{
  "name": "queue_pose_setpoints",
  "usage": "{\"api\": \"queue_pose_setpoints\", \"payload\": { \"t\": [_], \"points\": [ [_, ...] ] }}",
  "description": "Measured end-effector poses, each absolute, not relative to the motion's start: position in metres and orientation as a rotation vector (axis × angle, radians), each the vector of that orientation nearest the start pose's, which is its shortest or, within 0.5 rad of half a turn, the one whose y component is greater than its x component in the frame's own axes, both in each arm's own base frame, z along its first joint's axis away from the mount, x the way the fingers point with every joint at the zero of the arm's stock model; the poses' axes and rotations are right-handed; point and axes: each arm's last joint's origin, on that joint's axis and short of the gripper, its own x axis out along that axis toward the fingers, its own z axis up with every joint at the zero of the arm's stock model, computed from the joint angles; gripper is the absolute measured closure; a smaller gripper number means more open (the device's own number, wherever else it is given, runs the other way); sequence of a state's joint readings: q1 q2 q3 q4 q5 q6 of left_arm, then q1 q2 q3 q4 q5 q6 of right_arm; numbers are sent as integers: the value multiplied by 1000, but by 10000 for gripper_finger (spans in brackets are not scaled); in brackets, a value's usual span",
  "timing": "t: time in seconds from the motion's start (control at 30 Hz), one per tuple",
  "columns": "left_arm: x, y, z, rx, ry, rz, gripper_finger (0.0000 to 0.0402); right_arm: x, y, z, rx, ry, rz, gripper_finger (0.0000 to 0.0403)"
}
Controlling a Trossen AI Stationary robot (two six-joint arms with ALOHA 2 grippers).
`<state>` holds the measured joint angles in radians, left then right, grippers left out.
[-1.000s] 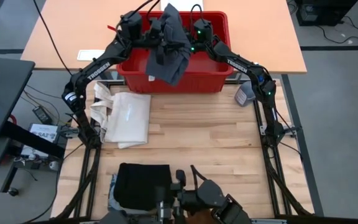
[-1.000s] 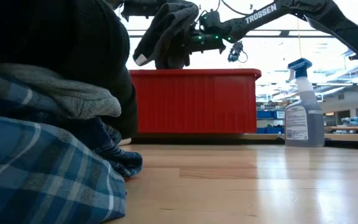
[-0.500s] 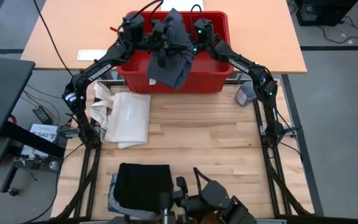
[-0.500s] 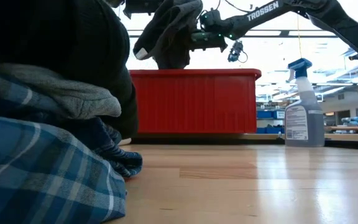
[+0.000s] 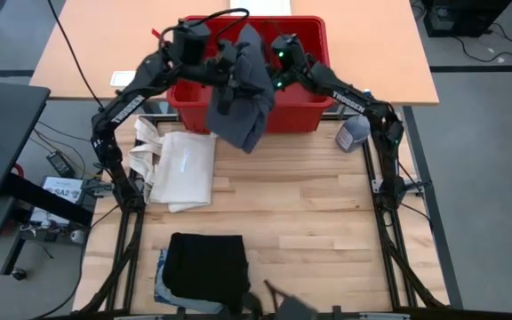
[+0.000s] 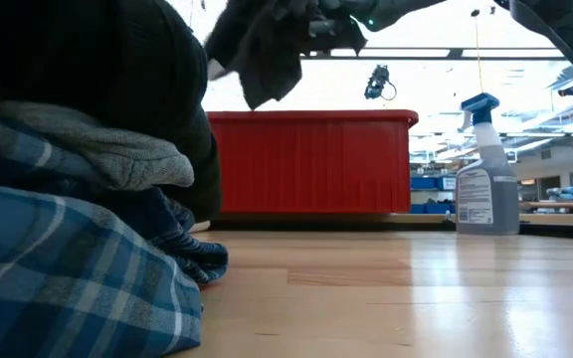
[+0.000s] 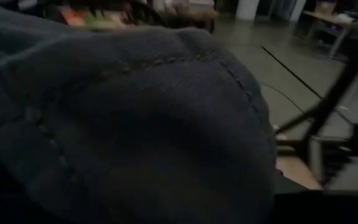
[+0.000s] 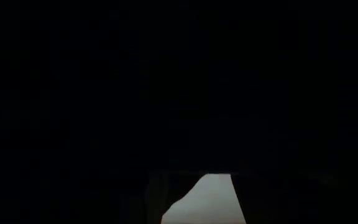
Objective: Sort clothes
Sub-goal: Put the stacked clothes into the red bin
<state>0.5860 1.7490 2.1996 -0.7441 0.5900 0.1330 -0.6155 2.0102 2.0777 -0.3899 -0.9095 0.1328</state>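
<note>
So: one dark grey garment (image 5: 243, 89) hangs in the air over the red bin's (image 5: 305, 114) front edge — left hand (image 5: 223, 64) and right hand (image 5: 269, 64) both pinch its top, arms raised. One stack of clothes (image 5: 204, 267) sits at the desk's (image 5: 309, 213) near edge, black piece on top.

Dark grey cloth (image 5: 243, 84): drapes over both grippers above the red bin (image 5: 305, 111), hiding their fingers. Fills most of the left wrist view; blacks out the right wrist view. Its upper part is cut off in the low view.
</note>
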Motion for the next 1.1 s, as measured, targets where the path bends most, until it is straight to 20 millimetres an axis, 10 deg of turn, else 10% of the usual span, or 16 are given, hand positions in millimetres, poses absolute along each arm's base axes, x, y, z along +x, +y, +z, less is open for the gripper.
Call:
{"api": "queue_pose_setpoints", "payload": {
  "t": [0.57,1.1],
  "points": [
    [244,58,514,-170,648,-3,296,446,-95,386,277,365,447,231],
    [199,-90,510,-66,831,-209,296,500,89,348,263,235,257,231]
  ]
}}
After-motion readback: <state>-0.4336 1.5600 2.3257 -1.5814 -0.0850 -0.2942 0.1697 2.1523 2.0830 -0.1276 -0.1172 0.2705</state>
